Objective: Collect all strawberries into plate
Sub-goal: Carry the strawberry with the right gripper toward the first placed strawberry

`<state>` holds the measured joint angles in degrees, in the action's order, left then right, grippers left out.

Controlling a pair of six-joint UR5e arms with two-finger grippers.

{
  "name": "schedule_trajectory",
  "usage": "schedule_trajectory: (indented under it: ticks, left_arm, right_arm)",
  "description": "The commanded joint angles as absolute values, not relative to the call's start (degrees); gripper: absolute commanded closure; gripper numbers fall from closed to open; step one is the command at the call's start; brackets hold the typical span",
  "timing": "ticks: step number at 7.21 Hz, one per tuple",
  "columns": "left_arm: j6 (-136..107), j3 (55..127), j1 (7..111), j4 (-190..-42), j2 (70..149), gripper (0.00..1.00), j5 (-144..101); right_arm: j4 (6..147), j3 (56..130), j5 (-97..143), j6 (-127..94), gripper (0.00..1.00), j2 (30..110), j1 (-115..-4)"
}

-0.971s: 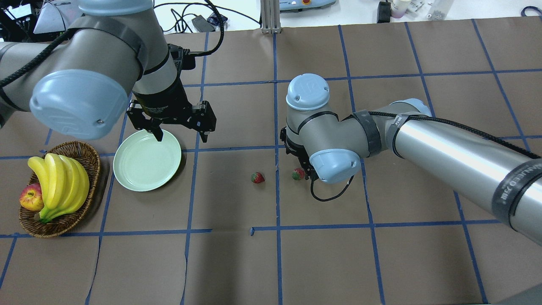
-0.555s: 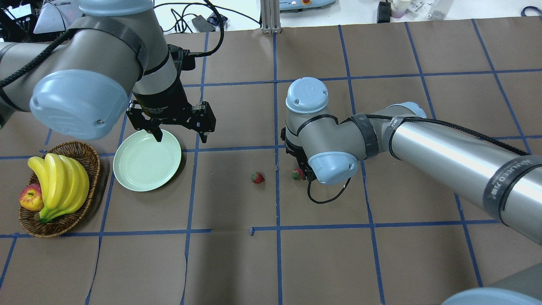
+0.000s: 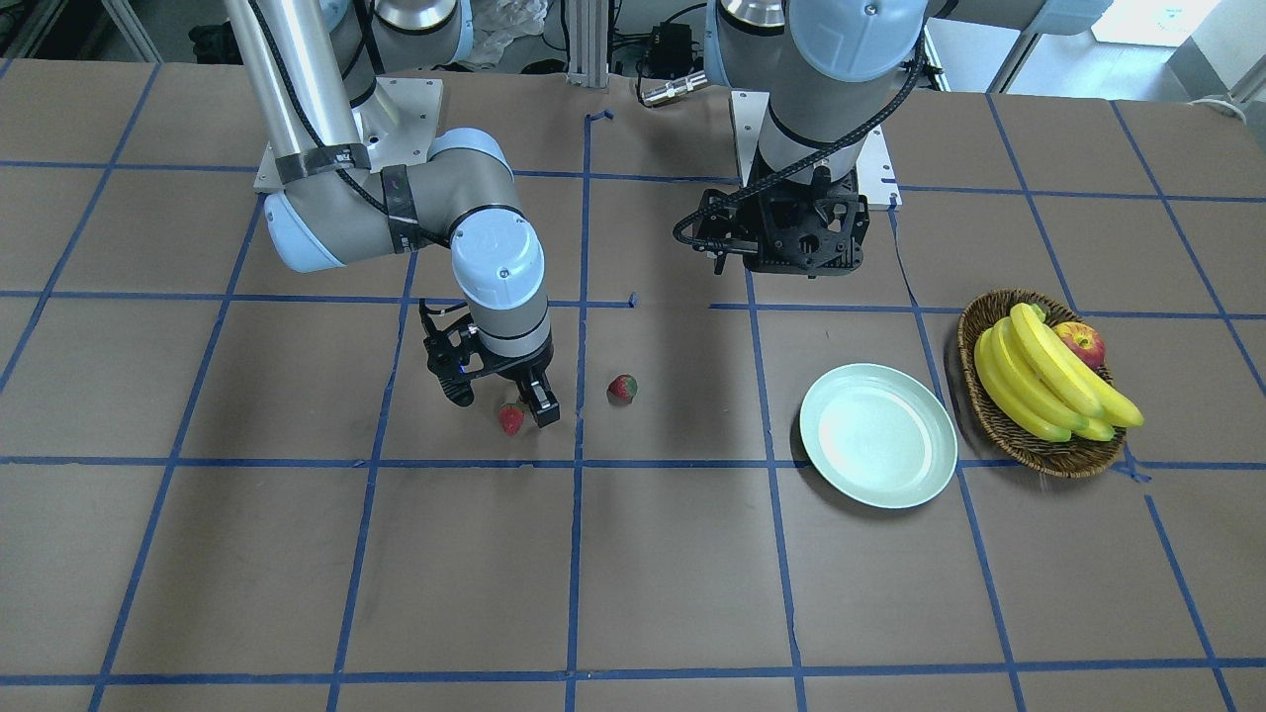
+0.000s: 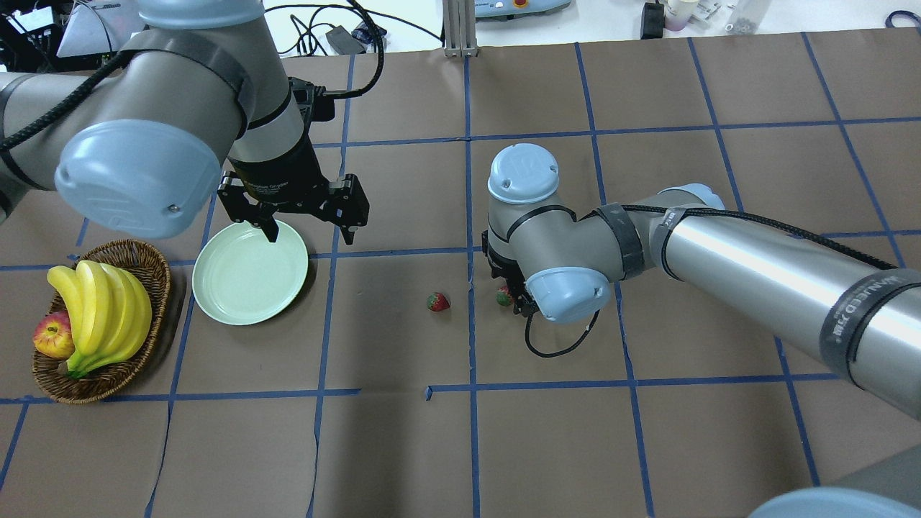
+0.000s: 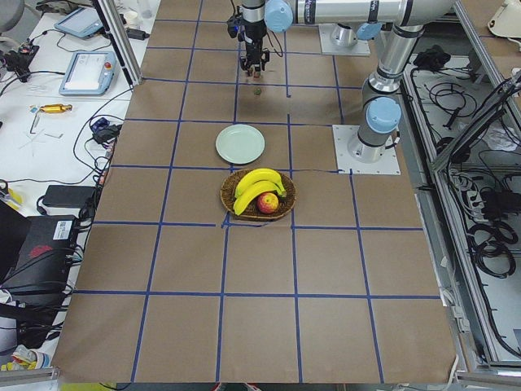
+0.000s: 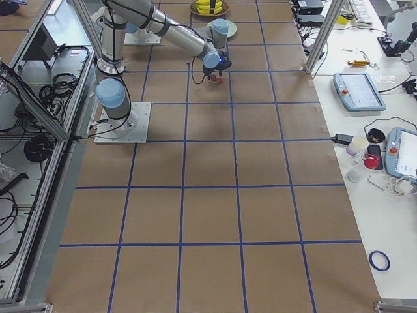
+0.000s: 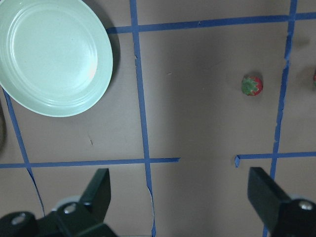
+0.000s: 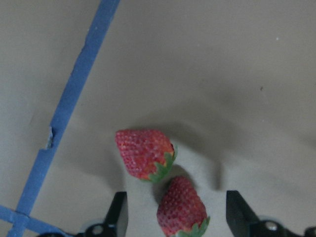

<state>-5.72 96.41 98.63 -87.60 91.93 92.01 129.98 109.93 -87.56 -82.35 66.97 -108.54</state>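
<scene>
The worktop (image 4: 403,446) is covered in matt brown paper, crossed by blue tape (image 3: 297,462). The plate (image 4: 250,280) is smooth and glossy. The strawberries (image 8: 143,153) have pitted, faintly shiny skin. The basket (image 4: 108,385) is rough woven wicker, and the bananas (image 4: 108,309) look smooth and waxy. The right arm (image 4: 755,266) is polished metal with satin plastic caps (image 4: 523,173). The left end effector (image 4: 311,236) is matt black.

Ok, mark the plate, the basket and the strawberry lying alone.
plate (image 4: 250,273), overhead view, bare middle.
basket (image 4: 162,288), overhead view, right rim.
lone strawberry (image 4: 437,301), overhead view, red body.
</scene>
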Motion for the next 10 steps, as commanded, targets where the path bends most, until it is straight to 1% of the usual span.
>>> schedule_trajectory:
  ticks: [1, 4, 7, 9, 10]
  left_arm:
    - [-5.7, 96.4, 98.7, -87.6, 91.8, 0.00, 92.2]
    - [-5.5, 96.2, 98.7, -87.5, 91.2, 0.00, 92.4]
    - [-5.4, 95.8, 98.5, -87.9, 90.4, 0.00, 92.5]
    - [-5.4, 95.6, 98.3, -87.9, 90.1, 0.00, 92.5]
    - [-5.4, 95.5, 98.3, -88.1, 90.1, 0.00, 92.5]
  right_arm:
    - [129.8, 109.6, -87.2, -80.3, 1.00, 67.0, -108.5]
    - [129.4, 107.1, -88.0, -80.2, 1.00, 67.8, -108.5]
    - [123.9, 102.3, -88.9, -80.1, 1.00, 71.0, -110.3]
    - [125.0, 98.5, -87.5, -75.2, 1.00, 69.8, -115.6]
    - [125.5, 96.7, -83.7, -74.6, 1.00, 67.9, -116.7]
